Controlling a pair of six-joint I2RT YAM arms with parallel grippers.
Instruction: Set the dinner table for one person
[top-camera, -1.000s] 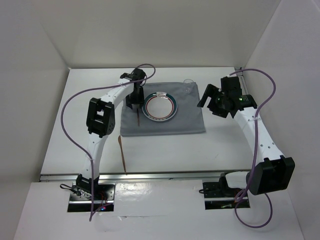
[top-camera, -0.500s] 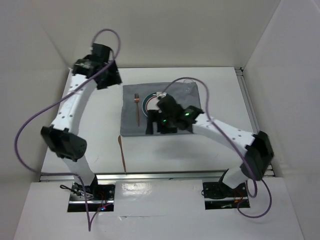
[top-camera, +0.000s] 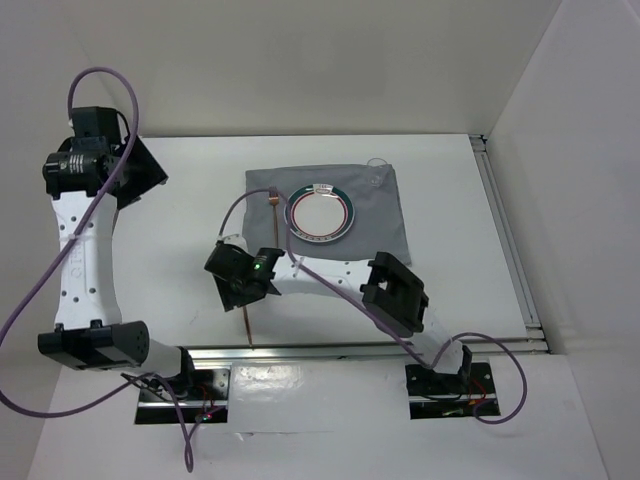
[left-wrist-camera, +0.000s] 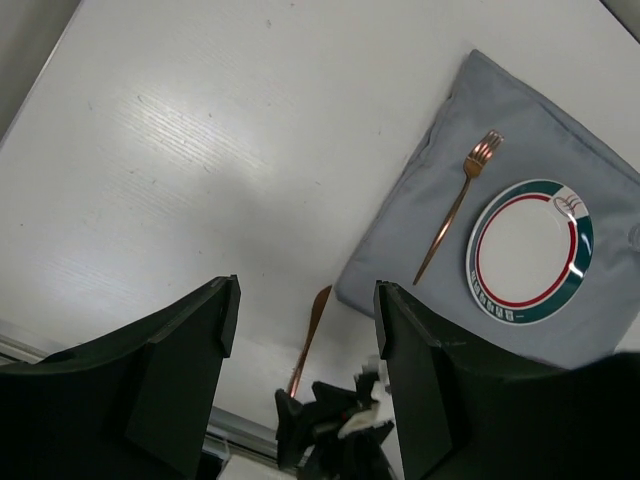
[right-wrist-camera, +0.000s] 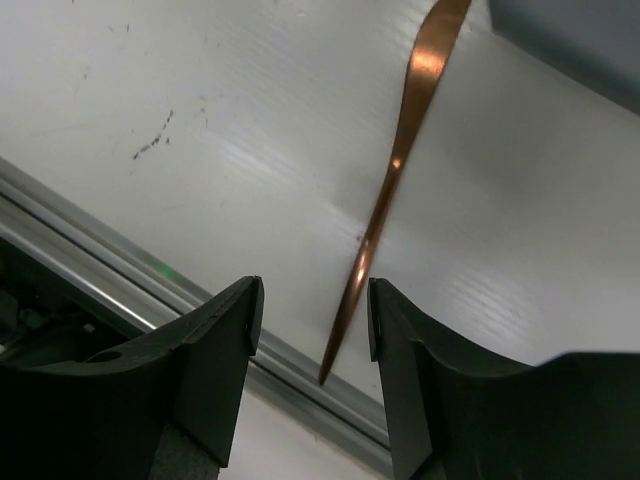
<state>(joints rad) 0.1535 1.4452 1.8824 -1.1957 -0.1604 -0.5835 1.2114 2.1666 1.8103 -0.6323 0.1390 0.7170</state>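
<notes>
Fork (left-wrist-camera: 452, 212): now lying on cloth (left-wrist-camera: 520, 110) beside plate (left-wrist-camera: 530, 250). Left gripper (left-wrist-camera: 305, 300): withdrawn, jaws open, empty. Right gripper (right-wrist-camera: 312, 300): newly arrived at copper utensil (right-wrist-camera: 397, 160) on bare bench (right-wrist-camera: 200, 130); jaws open astride its handle, pickup pending.

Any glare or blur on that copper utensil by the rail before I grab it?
Right wrist: the copper utensil is slightly soft, bright glints along it, outline clear. Left wrist: a pale sheen streaks the table, away from the utensil. Top view: even light, soft shadows.
</notes>
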